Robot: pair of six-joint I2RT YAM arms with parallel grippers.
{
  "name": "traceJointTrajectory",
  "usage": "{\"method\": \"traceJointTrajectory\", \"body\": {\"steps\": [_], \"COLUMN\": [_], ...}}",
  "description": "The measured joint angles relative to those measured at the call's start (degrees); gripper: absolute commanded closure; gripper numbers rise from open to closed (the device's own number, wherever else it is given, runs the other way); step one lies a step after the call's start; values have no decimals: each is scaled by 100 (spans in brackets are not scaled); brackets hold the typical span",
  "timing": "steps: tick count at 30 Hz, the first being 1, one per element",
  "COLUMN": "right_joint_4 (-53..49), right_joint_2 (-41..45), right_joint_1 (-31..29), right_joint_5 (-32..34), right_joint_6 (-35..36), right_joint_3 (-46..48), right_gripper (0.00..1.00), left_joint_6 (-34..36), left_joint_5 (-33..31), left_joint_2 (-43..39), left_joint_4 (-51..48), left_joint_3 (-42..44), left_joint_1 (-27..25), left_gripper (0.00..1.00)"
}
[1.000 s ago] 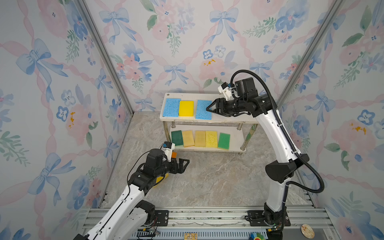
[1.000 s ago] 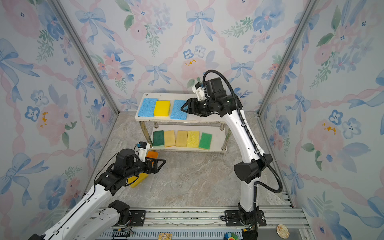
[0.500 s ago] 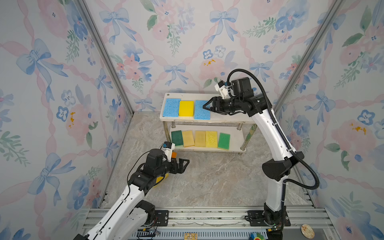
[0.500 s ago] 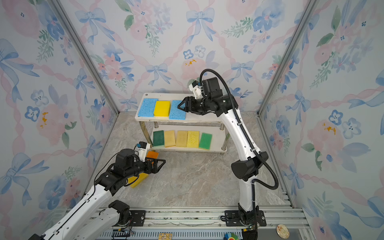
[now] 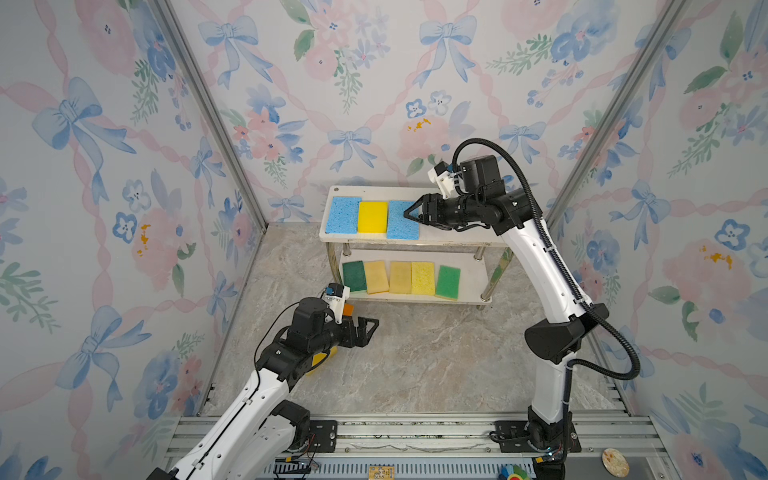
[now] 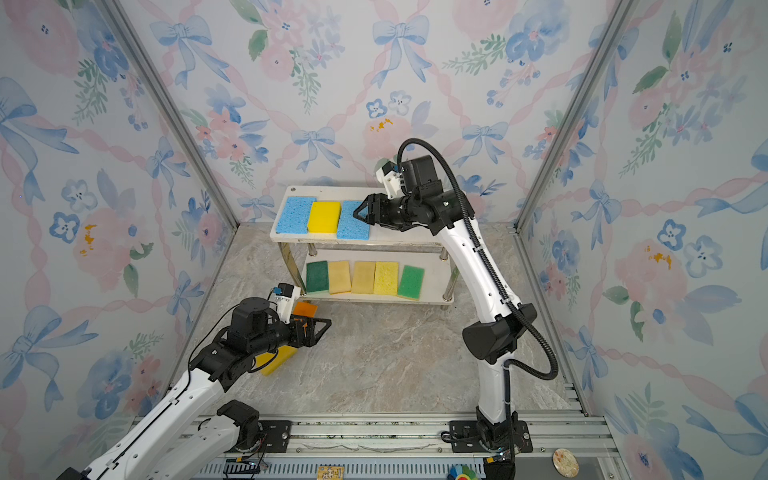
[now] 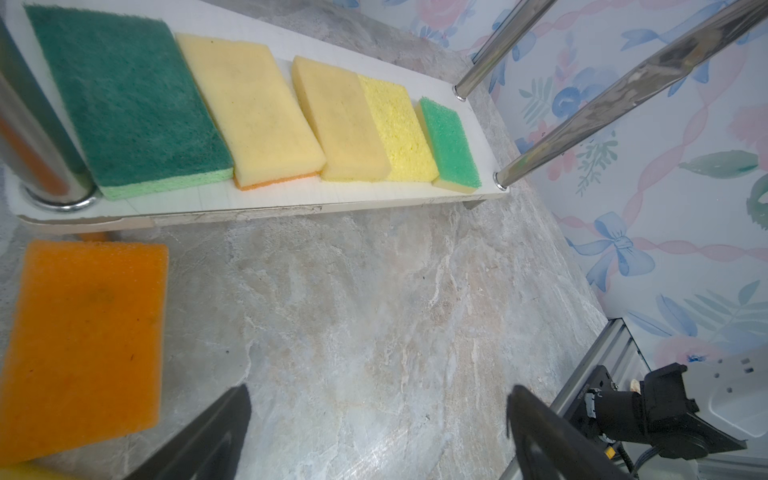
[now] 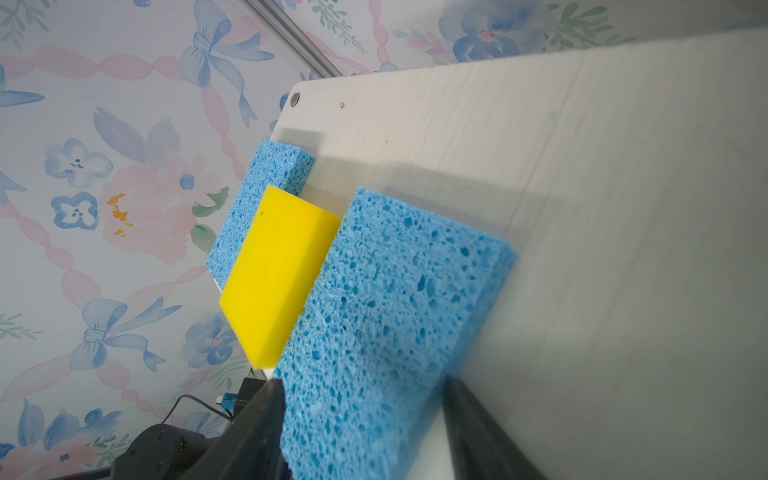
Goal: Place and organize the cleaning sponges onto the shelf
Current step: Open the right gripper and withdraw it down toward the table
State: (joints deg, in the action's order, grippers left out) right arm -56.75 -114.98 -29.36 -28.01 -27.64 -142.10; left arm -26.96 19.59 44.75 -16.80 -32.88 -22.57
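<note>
The shelf (image 5: 457, 239) stands at the back. A blue sponge (image 5: 343, 215), a yellow sponge (image 5: 372, 216) and a second blue sponge (image 5: 401, 222) lie on its top board. My right gripper (image 5: 409, 214) reaches in from the right and is part open at that second blue sponge (image 8: 395, 299), which rests on the board against the yellow one. On the lower board, several sponges (image 5: 401, 277) lie in a row from dark green to light green. My left gripper (image 7: 379, 390) hangs open over the floor beside an orange sponge (image 7: 83, 332).
Another yellow sponge (image 6: 278, 361) lies on the floor, partly under my left arm. The shelf's chrome legs (image 7: 602, 95) stand close to the orange sponge. Floral walls close in both sides and the back. A metal rail (image 5: 395, 432) runs along the front.
My right gripper has moved left along the top board with the blue sponge, which now touches the yellow one. My left arm has not moved.
</note>
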Motion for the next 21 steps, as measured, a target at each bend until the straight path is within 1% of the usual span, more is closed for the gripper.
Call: {"method": "traceJointTrajectory", "body": {"steps": [7,11,13,17,21], "right_joint_4": [-11,-83,-50,186,538], "right_joint_2": [120,619,1106,2653,4229], "right_joint_1": [13,48,48,48,50], "right_joint_5": [94,352,494,695,798], "right_joint_6": [24,103,140,146,81], "right_joint_3": [122,638,1185,2719,4103], "right_gripper": [36,35,35,33,27], "left_joint_6": [-2,-4,-4,-13,-59], "left_joint_5": [-48,-164,-286,-645,-1126], "left_joint_2": [0,-13,-48,-63,308], "left_joint_4": [0,-2,-4,-37,-229], "left_joint_3": [0,0,0,0,-96], "left_joint_1": [0,0,0,0,-33], "left_gripper": [2,2,2,2,2]}}
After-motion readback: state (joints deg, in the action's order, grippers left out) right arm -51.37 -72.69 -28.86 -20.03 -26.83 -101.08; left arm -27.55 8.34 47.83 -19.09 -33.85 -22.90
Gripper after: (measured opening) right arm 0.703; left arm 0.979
